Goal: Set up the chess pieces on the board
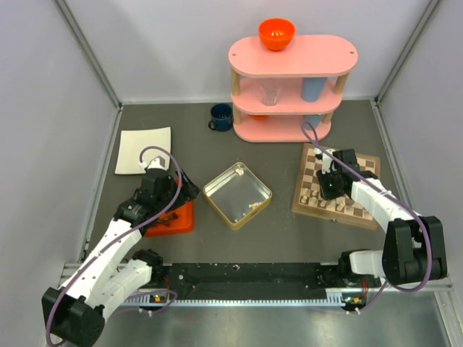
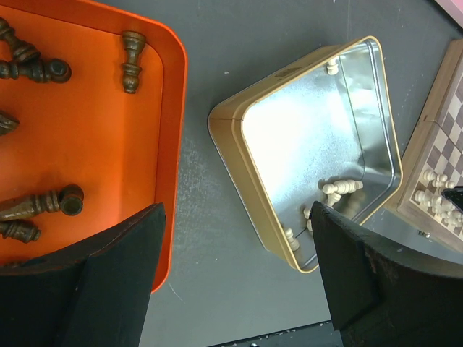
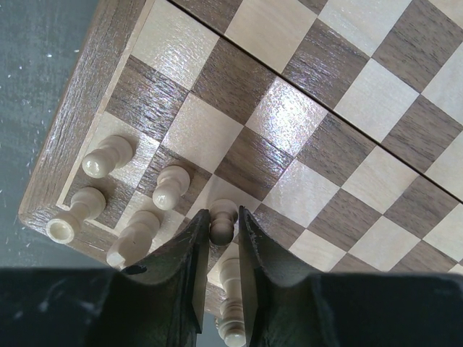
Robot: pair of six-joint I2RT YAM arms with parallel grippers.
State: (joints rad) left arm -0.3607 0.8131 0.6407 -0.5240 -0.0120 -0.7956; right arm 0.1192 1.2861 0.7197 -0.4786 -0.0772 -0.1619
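The right gripper point(image 3: 223, 215) half hides a turned cream pawn point(image 3: 223, 209) on the glossy wooden board point(image 3: 325, 130), grip unclear; the left gripper point(image 2: 237, 217) spreads wide.

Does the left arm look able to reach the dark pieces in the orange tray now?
Probably yes. The left gripper hangs open just at the orange tray's edge; the dark pieces lie loose, uncovered, and nothing stands between.

My L arm point(image 1: 116, 242) reaches fwd and a bit right from its base, wrist tipped down. L gripper point(image 2: 237, 210) is spread wide, fingers far apart. R arm point(image 1: 372, 202) folds at the elbow, forearm running fwd-left, wrist pitched down. R gripper point(image 3: 223, 212) has fingers a narrow slit apart; can't tell if I'm gripping.
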